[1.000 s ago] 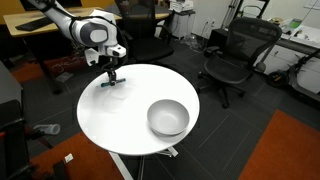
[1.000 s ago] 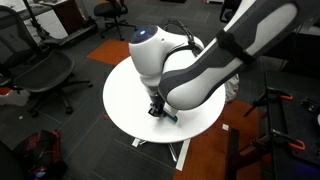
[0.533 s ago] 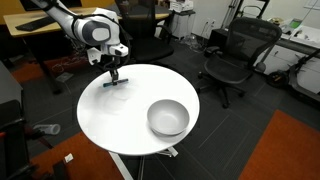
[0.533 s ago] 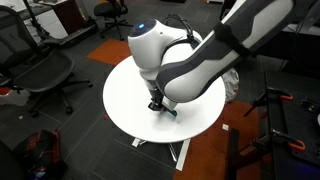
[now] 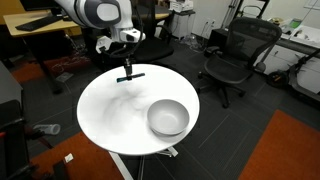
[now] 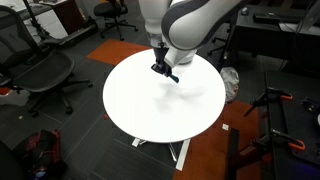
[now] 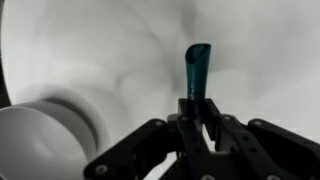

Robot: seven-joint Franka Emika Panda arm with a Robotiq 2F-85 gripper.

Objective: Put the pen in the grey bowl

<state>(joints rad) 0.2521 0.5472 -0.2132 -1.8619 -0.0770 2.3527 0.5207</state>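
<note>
Claw (image 5: 127,68) was clenched on the pen (image 5: 131,76), holding it level and clear above the white worktop (image 5: 105,125), as both exterior views showed. From the wrist view, the pen's teal end stuck out past the fingers. The grey bowl (image 5: 168,117) stood empty on the worktop, well apart from the claw. The pickup looked done. What remained, by my reading, was carrying the pen over the bowl, lowering it and letting go inside.
</note>
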